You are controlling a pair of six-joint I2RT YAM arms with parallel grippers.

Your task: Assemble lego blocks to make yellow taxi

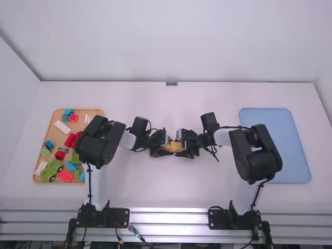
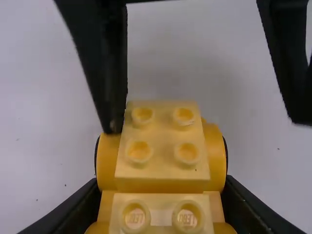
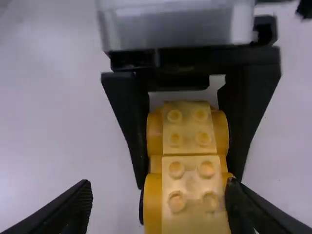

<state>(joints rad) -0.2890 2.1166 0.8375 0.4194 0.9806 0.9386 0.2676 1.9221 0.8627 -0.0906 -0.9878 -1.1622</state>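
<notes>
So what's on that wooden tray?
Red blocks, blue blocks, white pieces and a green wheeled vehicle, among others. The left arm hides part of the tray, so I can't tell what lies there.

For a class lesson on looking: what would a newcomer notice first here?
First, the yellow studded block build, clamped mid-table in the black left gripper beside the open, black right gripper. Then the tan wooden tray of colourful plastic blocks at the left, and the pale-blue rectangular tray at the right.
</notes>
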